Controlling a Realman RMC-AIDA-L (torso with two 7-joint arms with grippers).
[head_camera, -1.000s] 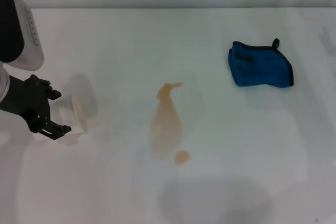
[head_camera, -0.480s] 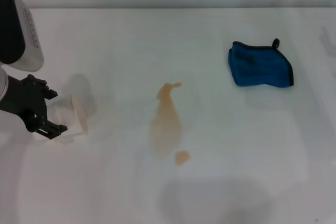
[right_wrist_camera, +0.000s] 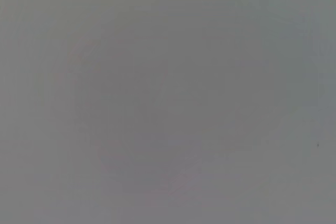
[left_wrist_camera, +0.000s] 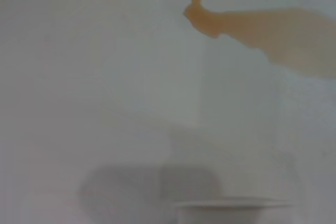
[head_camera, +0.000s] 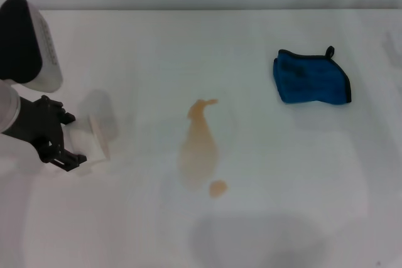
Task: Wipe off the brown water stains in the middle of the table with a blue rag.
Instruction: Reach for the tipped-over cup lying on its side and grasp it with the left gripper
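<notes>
The left arm enters the head view at the left edge of the desk (head_camera: 301, 174), its white and black wrist housing angled down toward the surface. The left tool (head_camera: 78, 139) sits low over the desk, with its black fingers (head_camera: 69, 158) set on either side of a whitish cup (head_camera: 94, 136). The cup lies tipped, its tan-lined mouth facing the middle of the desk. Whether the fingers are clamped on the cup or merely bracket it cannot be told. The left wrist view shows the cup rim at the near edge of the picture, with the surface stretching beyond it.

The right arm and right tool do not appear in the head view, and the right wrist view shows only a uniform grey field.

The brown water stains (head_camera: 200, 149) lie in the middle of the desk: an elongated teardrop patch with a small round dot just beside its near end. They are well apart from the cup. The blue rag (head_camera: 311, 78) lies folded on the far right part of the desk, with black edging and a small black loop at its far corner, well apart from the stains. No tool touches it.

The desk is plain white and smooth, with a pale backdrop behind its far edge.
</notes>
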